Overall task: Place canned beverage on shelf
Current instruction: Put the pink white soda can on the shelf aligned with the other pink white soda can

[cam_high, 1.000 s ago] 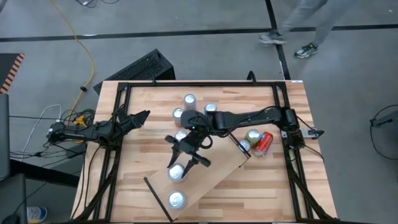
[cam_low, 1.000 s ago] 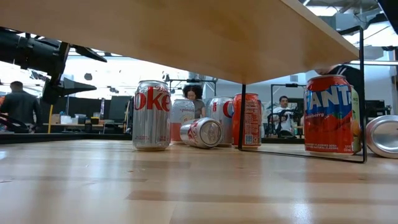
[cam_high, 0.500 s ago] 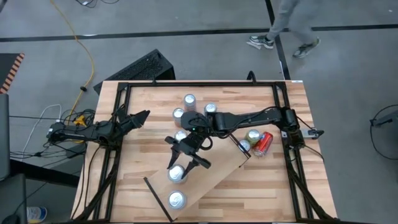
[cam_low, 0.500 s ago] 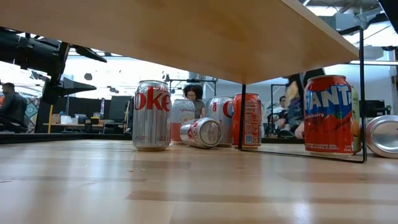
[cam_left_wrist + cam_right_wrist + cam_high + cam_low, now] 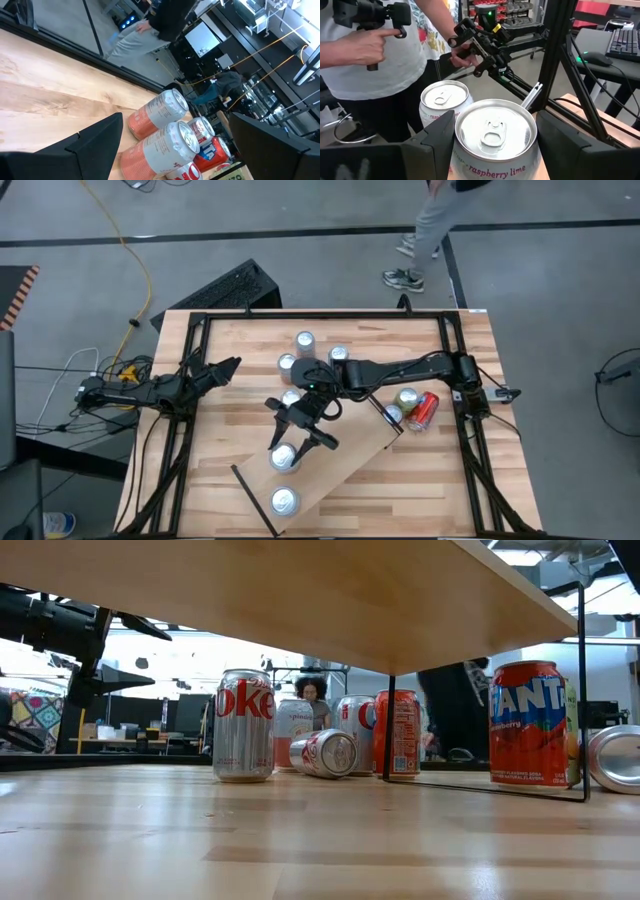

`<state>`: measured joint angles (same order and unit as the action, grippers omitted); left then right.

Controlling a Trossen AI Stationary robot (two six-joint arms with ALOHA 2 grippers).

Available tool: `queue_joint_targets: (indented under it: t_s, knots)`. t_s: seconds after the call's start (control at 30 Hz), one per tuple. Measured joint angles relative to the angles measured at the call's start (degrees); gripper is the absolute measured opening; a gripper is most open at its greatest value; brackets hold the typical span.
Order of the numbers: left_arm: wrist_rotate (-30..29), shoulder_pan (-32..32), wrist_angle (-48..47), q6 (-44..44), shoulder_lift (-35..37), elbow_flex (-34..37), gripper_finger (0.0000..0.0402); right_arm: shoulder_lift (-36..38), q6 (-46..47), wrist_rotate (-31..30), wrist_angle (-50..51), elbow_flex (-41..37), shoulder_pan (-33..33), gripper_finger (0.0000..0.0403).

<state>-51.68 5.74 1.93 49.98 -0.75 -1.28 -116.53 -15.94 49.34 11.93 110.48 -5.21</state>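
Right claw (image 5: 290,442) is positioned over the shelf (image 5: 350,465), its fingers standing spread to either side of an upright raspberry-lime can (image 5: 284,458) that rests on the board. The right wrist view shows a gap between each finger and the can wall; the claw is open and grips nothing. Judgement: the can is set down and being let go, with fingers wide enough to clear the rim on withdrawal.

A second can (image 5: 284,501) stands upright on the shelf, nearer the black end strip than the first. The two sit in line along the board, presumably to leave room for more.

Left claw (image 5: 228,366) waits off the shelf, toward the bench's left frame, fingers parted and empty.

Beyond the shelf's far edge, three upright cans (image 5: 304,341) are grouped on the bench (image 5: 240,430). A red can (image 5: 422,410) lies on its side near the shelf's other end with others beside it.

A person (image 5: 375,55) stands beyond the bench holding hand controllers.

Risk: a tilted retreat could tip the released can.
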Motion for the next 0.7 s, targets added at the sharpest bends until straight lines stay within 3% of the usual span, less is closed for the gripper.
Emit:
queue_joint_targets:
  t_s: [0.7]
  knots:
    - [0.02, 0.00, 0.00, 0.11, 0.01, 0.00, 0.0351, 0.20, -1.12, 0.04, -1.03, -2.67, 0.04, 0.0244]
